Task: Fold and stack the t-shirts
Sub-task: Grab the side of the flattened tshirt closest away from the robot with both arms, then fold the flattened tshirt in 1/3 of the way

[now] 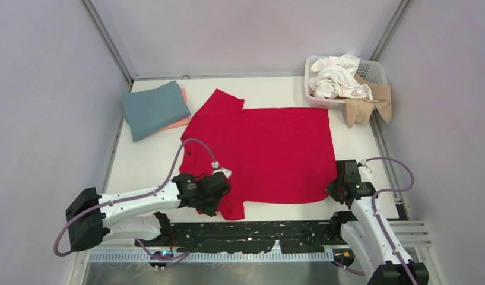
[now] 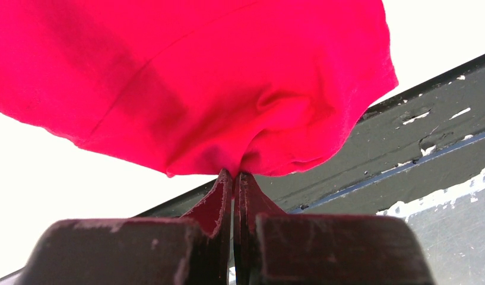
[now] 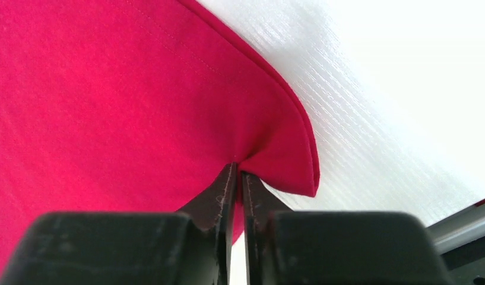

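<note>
Two done, judging by pile at far left of white table (image 1: 145, 160): folded dusty teal-blue cloth shirt (image 1: 154, 108) atop salmon pink shirt (image 1: 181, 122). Third in hand: bright red short-sleeved cloth t-shirt (image 1: 269, 151), spread flat mid-table, sleeves left, hem right, not yet folded. Pinched at near sleeve by left black two-finger gripper (image 2: 234, 178), clamped on bunched cloth; at near hem corner by right gripper (image 3: 237, 169), likewise closed on fabric. Left to do: crumpled white shirt (image 1: 338, 80) and tan shirt (image 1: 367, 105), heaped in white slotted plastic basket (image 1: 377, 69), far right.
</note>
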`<action>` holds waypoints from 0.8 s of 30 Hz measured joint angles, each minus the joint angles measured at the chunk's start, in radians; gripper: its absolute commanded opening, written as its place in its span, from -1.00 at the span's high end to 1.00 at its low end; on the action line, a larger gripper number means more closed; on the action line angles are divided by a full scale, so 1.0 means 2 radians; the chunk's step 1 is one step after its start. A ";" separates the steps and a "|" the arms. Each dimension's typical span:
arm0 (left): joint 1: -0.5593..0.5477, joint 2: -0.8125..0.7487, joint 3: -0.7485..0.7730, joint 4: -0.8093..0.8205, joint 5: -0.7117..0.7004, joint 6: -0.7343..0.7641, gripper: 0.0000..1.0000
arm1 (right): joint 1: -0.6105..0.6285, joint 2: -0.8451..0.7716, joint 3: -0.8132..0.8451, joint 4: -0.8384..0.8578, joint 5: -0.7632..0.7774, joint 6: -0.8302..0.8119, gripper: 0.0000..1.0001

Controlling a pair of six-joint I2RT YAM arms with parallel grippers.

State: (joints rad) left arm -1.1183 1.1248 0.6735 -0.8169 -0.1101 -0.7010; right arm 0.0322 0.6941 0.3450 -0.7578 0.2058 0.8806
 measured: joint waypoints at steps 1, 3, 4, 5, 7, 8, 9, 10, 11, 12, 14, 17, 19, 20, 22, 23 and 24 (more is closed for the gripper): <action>0.002 -0.001 0.001 0.000 0.000 0.001 1.00 | 0.000 0.000 0.000 0.000 0.002 -0.004 0.88; 0.007 -0.004 0.004 -0.002 0.000 0.002 1.00 | 0.000 0.001 0.000 0.001 0.002 -0.009 0.89; 0.011 -0.007 0.006 -0.001 0.001 0.002 1.00 | -0.001 0.003 0.000 0.001 0.001 -0.010 0.89; 0.014 -0.011 0.007 -0.001 0.001 0.003 1.00 | -0.001 0.005 0.000 0.002 0.001 -0.012 0.89; 0.022 -0.018 0.008 -0.001 0.001 0.005 1.00 | -0.001 0.014 0.001 0.004 -0.001 -0.020 0.89; 0.027 -0.022 0.008 -0.002 0.001 0.006 1.00 | -0.001 0.022 0.004 0.005 -0.003 -0.024 0.89; 0.031 -0.025 0.009 -0.001 0.001 0.008 1.00 | -0.001 0.032 0.008 0.006 -0.006 -0.030 0.89; 0.036 -0.028 0.010 -0.001 0.001 0.012 1.00 | -0.001 0.042 0.013 0.007 -0.009 -0.036 0.89; 0.042 -0.030 0.013 -0.001 0.003 0.015 1.00 | -0.001 0.052 0.020 0.009 -0.013 -0.043 0.89; 0.048 -0.031 0.016 0.001 0.004 0.018 1.00 | -0.001 0.064 0.028 0.010 -0.018 -0.049 0.89; 0.062 -0.031 0.025 0.008 0.009 0.028 1.00 | -0.001 0.087 0.043 0.016 -0.026 -0.060 0.89; 0.079 -0.031 0.040 0.013 0.014 0.040 1.00 | -0.001 0.106 0.065 0.021 -0.035 -0.072 0.89; 0.097 -0.030 0.055 0.014 0.019 0.049 1.00 | -0.001 0.118 0.082 0.026 -0.040 -0.078 0.89; 0.105 -0.030 0.061 0.014 0.020 0.052 1.00 | -0.001 0.122 0.088 0.027 -0.041 -0.080 0.89; 0.126 -0.029 0.074 0.014 0.023 0.058 1.00 | -0.001 0.134 0.103 0.029 -0.043 -0.084 0.89; 0.138 -0.028 0.080 0.015 0.026 0.062 1.00 | -0.001 0.143 0.111 0.031 -0.045 -0.086 0.89; 0.151 -0.027 0.084 0.015 0.028 0.065 1.00 | -0.001 0.149 0.116 0.034 -0.046 -0.087 0.89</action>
State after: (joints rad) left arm -0.8165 1.0706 0.8421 -0.7860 -0.0536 -0.5705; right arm 0.0307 0.9924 0.5777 -0.6899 0.1143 0.7074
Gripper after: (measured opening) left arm 0.011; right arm 0.068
